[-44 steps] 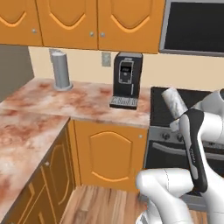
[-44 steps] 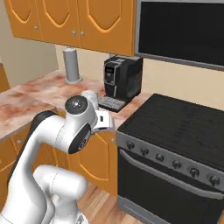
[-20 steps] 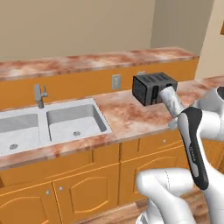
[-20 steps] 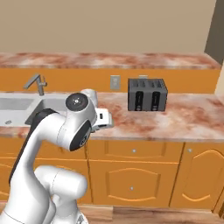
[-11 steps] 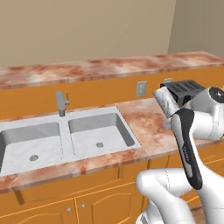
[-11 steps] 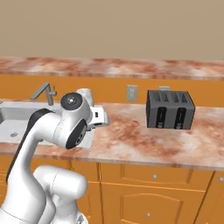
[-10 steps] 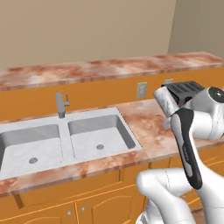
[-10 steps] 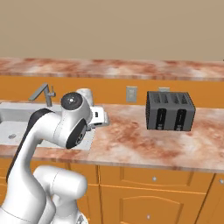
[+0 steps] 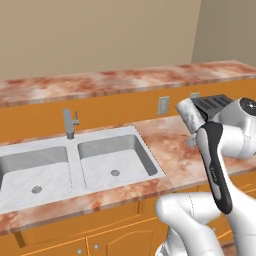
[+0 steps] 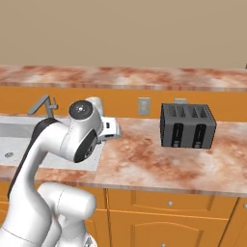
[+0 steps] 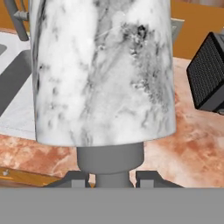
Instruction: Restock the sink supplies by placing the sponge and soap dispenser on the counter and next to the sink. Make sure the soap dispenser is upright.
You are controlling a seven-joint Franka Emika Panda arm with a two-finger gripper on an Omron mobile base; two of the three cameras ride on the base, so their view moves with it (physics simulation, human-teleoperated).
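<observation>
Gripper [image 11: 113,177] clamped on the soap dispenser [image 11: 103,70], fingers [image 11: 78,178] pinching its narrow grey neck, marbled body sticking out away from the hand camera. In left base view, soap dispenser [image 9: 190,114] held in the air, tilted, above the counter [image 9: 165,135] just right of the sink [image 9: 75,165], in front of the black toaster [image 9: 212,103]. In right base view, soap dispenser [image 10: 96,107] partly hidden behind the arm's wrist joint, over the counter [image 10: 144,159] at the right edge of the sink [image 10: 14,142]. Dispenser not touching the stone, not upright. Sink is a double basin, grey faucet [image 9: 70,122] at the back between the bowls; faucet [image 10: 42,103] also seen left of the arm in right base view. Toaster [image 10: 187,125] standing on the counter well right of the gripper, near the wall outlet [image 10: 143,106]. Outlet [image 9: 163,105] on the orange backsplash behind the sink's right corner. Hand view: toaster [image 11: 208,74] at right edge, sink basin [image 11: 13,87] at left, marbled counter [image 11: 192,135] below the bottle.
</observation>
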